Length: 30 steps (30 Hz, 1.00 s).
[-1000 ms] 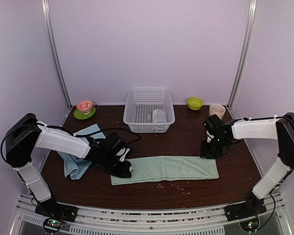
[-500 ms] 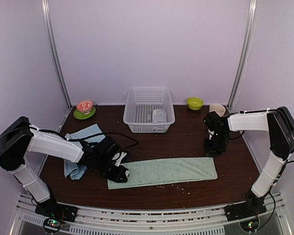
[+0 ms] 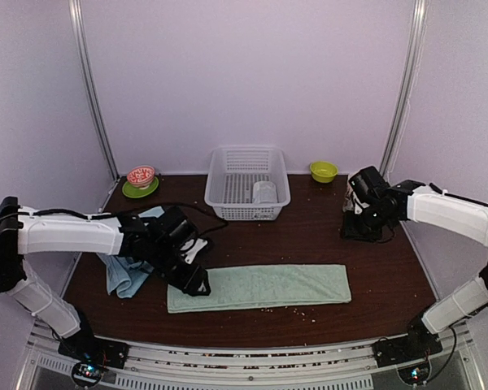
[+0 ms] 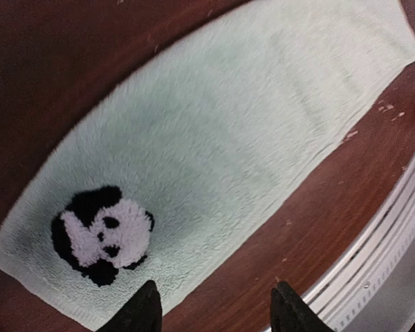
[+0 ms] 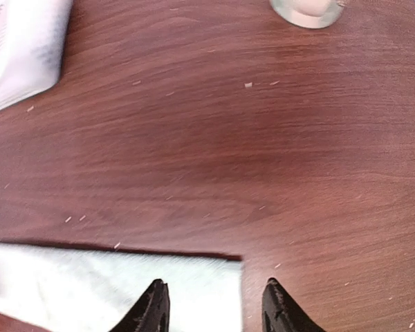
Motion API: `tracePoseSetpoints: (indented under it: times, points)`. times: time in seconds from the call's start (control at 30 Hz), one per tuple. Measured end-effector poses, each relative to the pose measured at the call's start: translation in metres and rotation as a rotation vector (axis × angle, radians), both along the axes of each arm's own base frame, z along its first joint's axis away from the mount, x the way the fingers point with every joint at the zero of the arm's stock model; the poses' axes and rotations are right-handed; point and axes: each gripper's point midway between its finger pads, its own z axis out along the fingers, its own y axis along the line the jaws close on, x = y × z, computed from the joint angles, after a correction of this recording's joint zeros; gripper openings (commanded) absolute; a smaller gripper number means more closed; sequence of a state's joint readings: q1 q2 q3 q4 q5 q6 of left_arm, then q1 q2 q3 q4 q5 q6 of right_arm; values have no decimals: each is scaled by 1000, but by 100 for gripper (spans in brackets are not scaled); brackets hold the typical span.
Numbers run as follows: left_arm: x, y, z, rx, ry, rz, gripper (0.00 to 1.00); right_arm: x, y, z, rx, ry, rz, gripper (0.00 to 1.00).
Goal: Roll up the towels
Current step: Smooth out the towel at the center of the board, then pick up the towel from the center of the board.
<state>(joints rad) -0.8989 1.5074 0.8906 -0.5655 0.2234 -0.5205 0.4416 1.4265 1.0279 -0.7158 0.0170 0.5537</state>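
The left fingers (image 4: 142,315) stand apart with nothing between them, hanging just over the long edge of the pale green towel (image 4: 214,152), right beside its black-and-white panda patch (image 4: 100,232). The right fingers (image 5: 153,312) are likewise spread and empty above the bare table (image 5: 214,138), with the towel's other end just short of them. By my reading the rolling of this towel has not begun. It lies flat as a long narrow strip, with no turn made at either end. A blue towel (image 3: 126,272) sits in a crumpled heap just behind the left fingers, also unrolled. A small greyish-white towel (image 3: 264,192) looks already rolled, lying in the basket (image 3: 220,175) well beyond both. The green cloth is thick and fluffy, the table smooth dark wood grain flecked with pale crumbs, and the basket stiff white lattice.
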Motion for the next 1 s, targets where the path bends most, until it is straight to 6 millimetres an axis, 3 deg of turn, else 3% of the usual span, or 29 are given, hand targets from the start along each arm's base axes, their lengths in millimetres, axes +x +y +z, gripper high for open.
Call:
tracePoseSetpoints:
  times: [0.07,0.13,0.23,0.3,0.4,0.5,0.57,1.0]
  points:
    - [9,-13,33,-65,-53,-9,55,-10,12,6,28,-23,35,41]
    - [20,-31,66,-151,-110,-17,51,-20,25,-4,50,2,65,39]
    - [30,-55,86,-216,-141,-34,45,-30,35,-30,59,78,77,37]
    - [35,-74,77,-210,-132,-53,42,-35,38,-46,64,131,71,36]
    - [31,-92,34,-144,-78,-85,38,-38,42,-62,73,182,59,36]
    - [19,-88,-15,-42,-3,-102,35,-39,45,-72,65,215,59,36]
    - [14,-80,-34,4,26,-102,34,-39,46,-78,45,243,63,36]
    - [7,-68,-40,10,-10,-138,28,-31,40,-97,-146,400,158,36]
